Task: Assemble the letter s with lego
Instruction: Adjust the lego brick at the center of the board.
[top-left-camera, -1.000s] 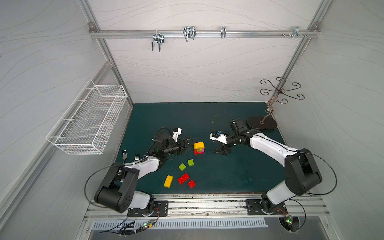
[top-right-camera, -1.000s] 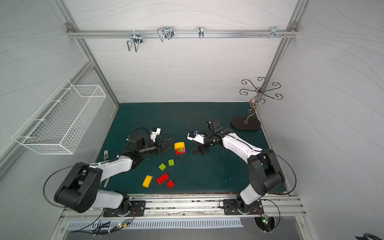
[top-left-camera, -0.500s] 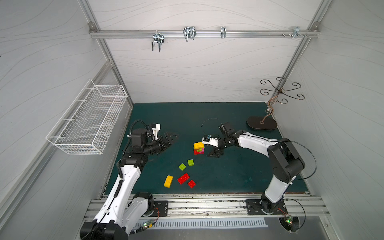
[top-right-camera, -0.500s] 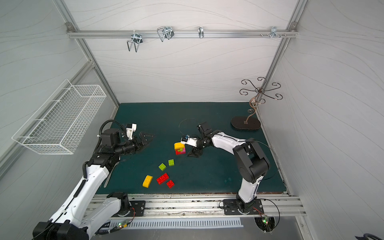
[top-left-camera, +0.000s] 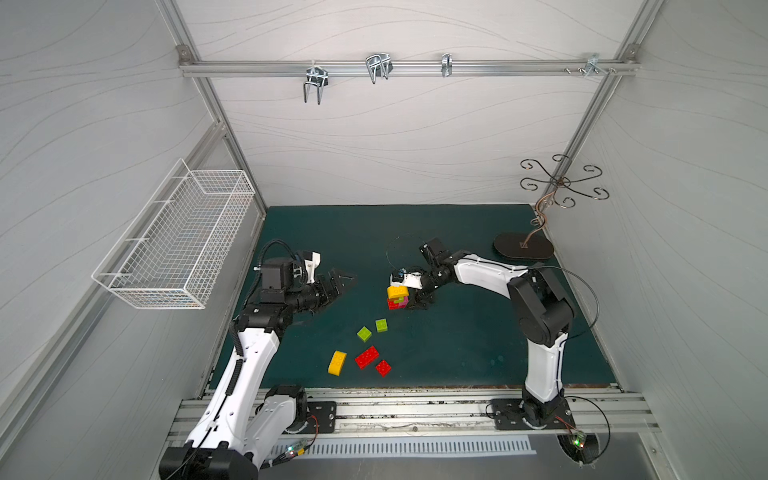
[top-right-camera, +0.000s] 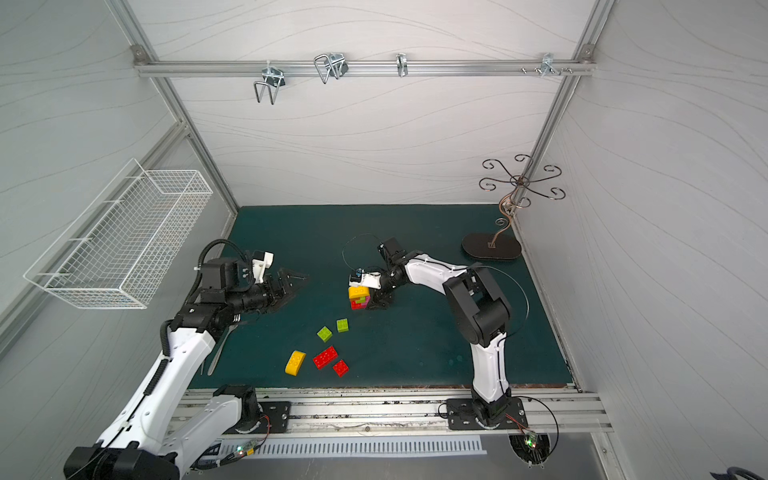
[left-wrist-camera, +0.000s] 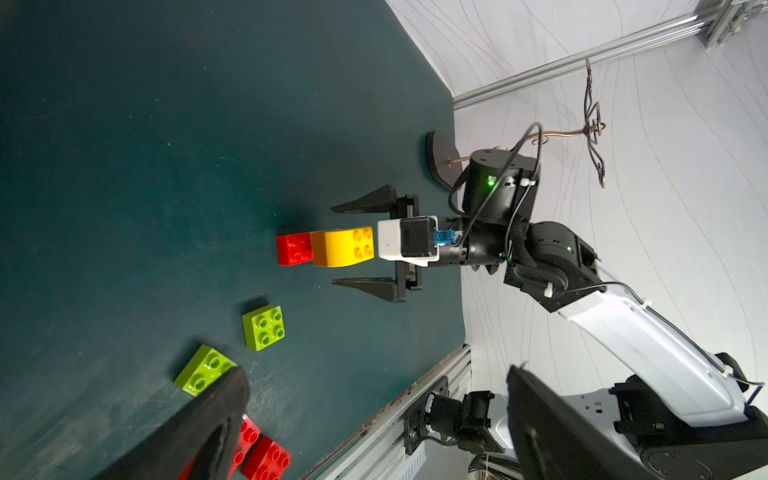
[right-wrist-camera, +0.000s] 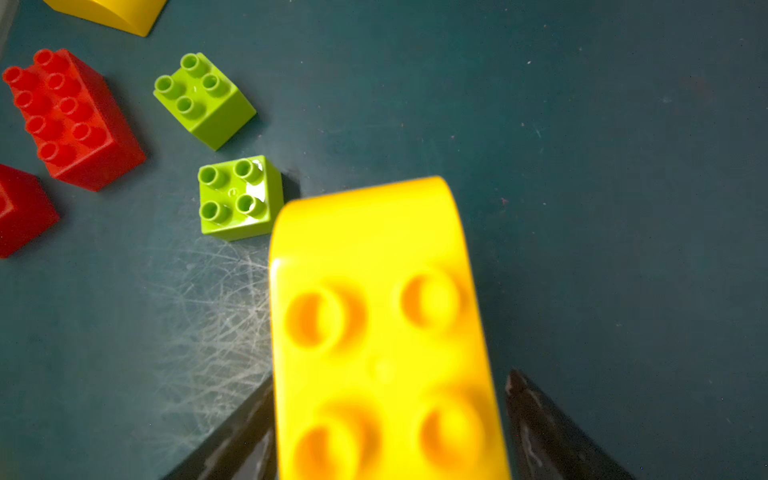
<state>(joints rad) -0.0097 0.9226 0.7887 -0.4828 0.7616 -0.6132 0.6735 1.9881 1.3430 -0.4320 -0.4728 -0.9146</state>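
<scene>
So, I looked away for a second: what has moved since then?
The left gripper drew back from the stack toward its own side, jaws open. The right gripper moved in over the stack and now straddles it, jaws open, gripping nothing. The stack and the loose bricks stayed put.

White wire basket (top-left-camera: 178, 245) hangs on the side wall (top-left-camera: 83, 166). Scrolled metal stand (top-left-camera: 523, 246) sits at the green mat's (top-left-camera: 457, 340) far corner.
</scene>
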